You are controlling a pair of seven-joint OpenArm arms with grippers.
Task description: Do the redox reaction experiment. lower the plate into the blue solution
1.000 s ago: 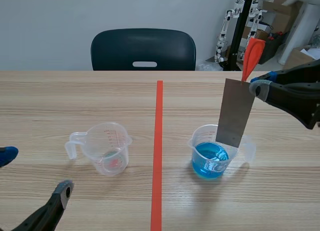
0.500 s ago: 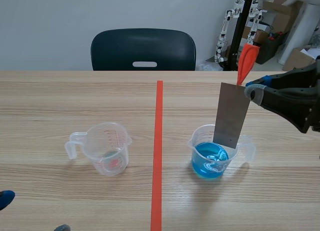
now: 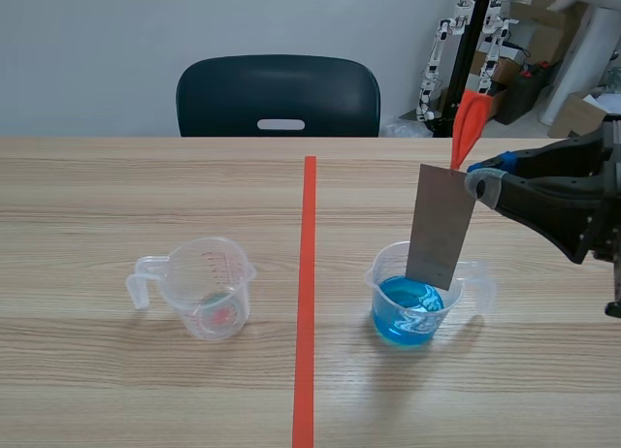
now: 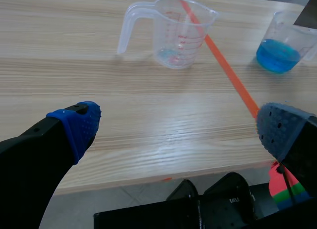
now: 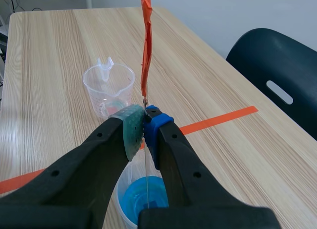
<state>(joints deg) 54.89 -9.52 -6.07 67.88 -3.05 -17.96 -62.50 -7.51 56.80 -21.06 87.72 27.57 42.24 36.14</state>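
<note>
Your right claw (image 3: 482,179) is clamped on the top corner of the grey metal plate (image 3: 441,225), pads pressed flat against it, just under the orange-red tag (image 3: 468,123) that stands up from the plate. The plate hangs slightly tilted, its lower edge inside the mouth of the clear cup of blue solution (image 3: 408,317); you cannot tell whether it touches the liquid. Your left claw (image 4: 181,130) is spread wide and holds nothing, low over the counter's (image 3: 146,186) near edge. The other clear cup (image 3: 209,288) carries red graduation marks, too small to read.
</note>
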